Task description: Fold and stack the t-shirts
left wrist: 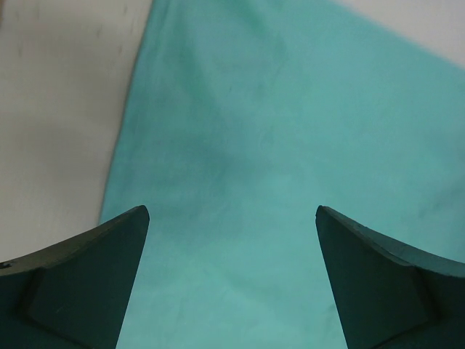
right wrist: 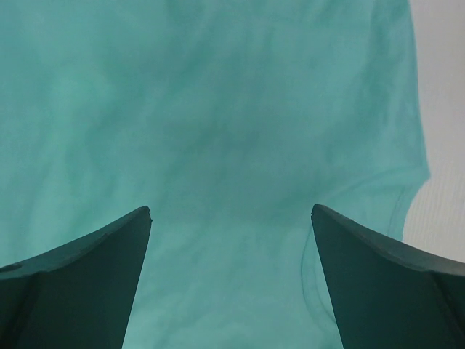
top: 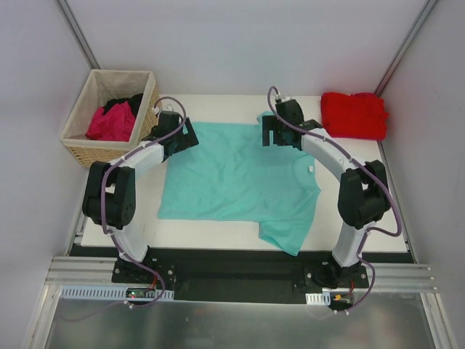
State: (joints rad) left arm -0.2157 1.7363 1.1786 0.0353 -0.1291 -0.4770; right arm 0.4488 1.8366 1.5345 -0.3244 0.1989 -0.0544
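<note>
1. Basket [top: 109,116]: woven, tan, pale lining. It stands at the far left corner, on the table [top: 218,236].
2. Magenta t-shirt [top: 110,123]: bunched up inside the basket, on the near side.
3. Black t-shirt [top: 131,103]: crumpled in the basket behind the magenta one, only partly visible.
4. Left claw [top: 185,136]: over the far left corner of the teal t-shirt, just beside the basket. The fingers are spread wide with nothing between them. The wrist view shows only flat teal cloth below, with the shirt's edge and bare table to the left. The fingertips do not touch the cloth.
5. Teal t-shirt [top: 232,182]: spread flat in the middle of the table, between the two arms. One sleeve points toward the near edge and the other lies at the far side under the right claw. A small white neck label [top: 310,169] shows on its right side.
6. Right claw [top: 275,131]: over the far right part of the teal t-shirt, at the sleeve. The fingers are spread wide and hold nothing. The wrist view shows teal cloth with a curved hem seam, and table at the right. There is no contact with the cloth.
7. Red t-shirt [top: 354,115]: folded into a compact pile at the far right corner of the table, apart from the teal one.
</note>
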